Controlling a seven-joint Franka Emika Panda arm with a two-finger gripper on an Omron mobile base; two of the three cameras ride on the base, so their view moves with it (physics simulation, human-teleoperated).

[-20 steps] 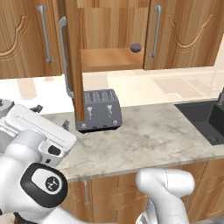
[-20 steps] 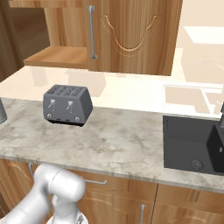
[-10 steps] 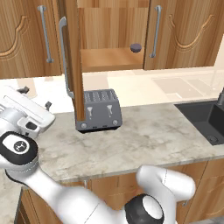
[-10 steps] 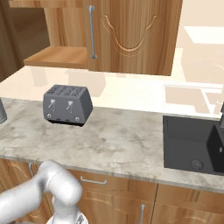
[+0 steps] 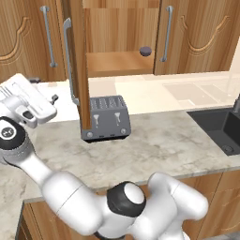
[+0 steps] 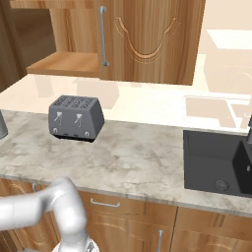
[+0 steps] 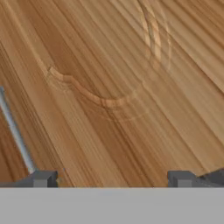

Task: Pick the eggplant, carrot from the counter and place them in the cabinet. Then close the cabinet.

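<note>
Two fingertips (image 7: 43, 178) of the gripper (image 7: 111, 179) are standing wide apart with nothing between them, facing a carved wooden door with a silver bar handle (image 7: 16, 133) at its side. The eggplant (image 5: 146, 50) is sitting on the shelf of the open cabinet (image 5: 117, 63). A toaster (image 5: 105, 117) is resting on the counter (image 5: 154, 145) beside a dark sink (image 6: 219, 162).

Both base views overlook the toaster (image 5: 106, 118); hand view faces wood close.
</note>
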